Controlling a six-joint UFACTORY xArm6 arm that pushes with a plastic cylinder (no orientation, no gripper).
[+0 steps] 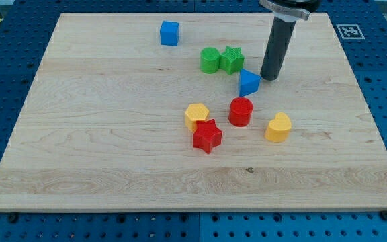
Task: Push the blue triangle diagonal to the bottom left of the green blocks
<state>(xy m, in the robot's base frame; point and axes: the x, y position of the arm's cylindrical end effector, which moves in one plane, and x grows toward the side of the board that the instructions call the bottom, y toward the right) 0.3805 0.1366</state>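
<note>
**Mia:** Where is the blue triangle (248,83)?

**Sam:** It sits a bit right of the middle of the frame, on the wooden bench (113,154). The two green blocks are just up and to its left. One is a round green block (209,60) and one is a green star (232,59). They touch each other.

**Mia:** And my tip (269,76)?

**Sam:** It is just to the right of the blue triangle, very close. I cannot tell if it touches.

**Mia:** Is the end effector spread or pressed together?

**Sam:** It is only a straight dark rod. It has no parts that spread or pinch, and it holds nothing.

**Mia:** What else is on the bench?

**Sam:** A blue cube (170,33) is near the top, left of the green ones. Below the triangle is a red cylinder (240,111). A red star (207,136) and a yellow hexagon (197,115) touch each other near the middle. A yellow heart (279,127) sits to the lower right of the red cylinder.
</note>
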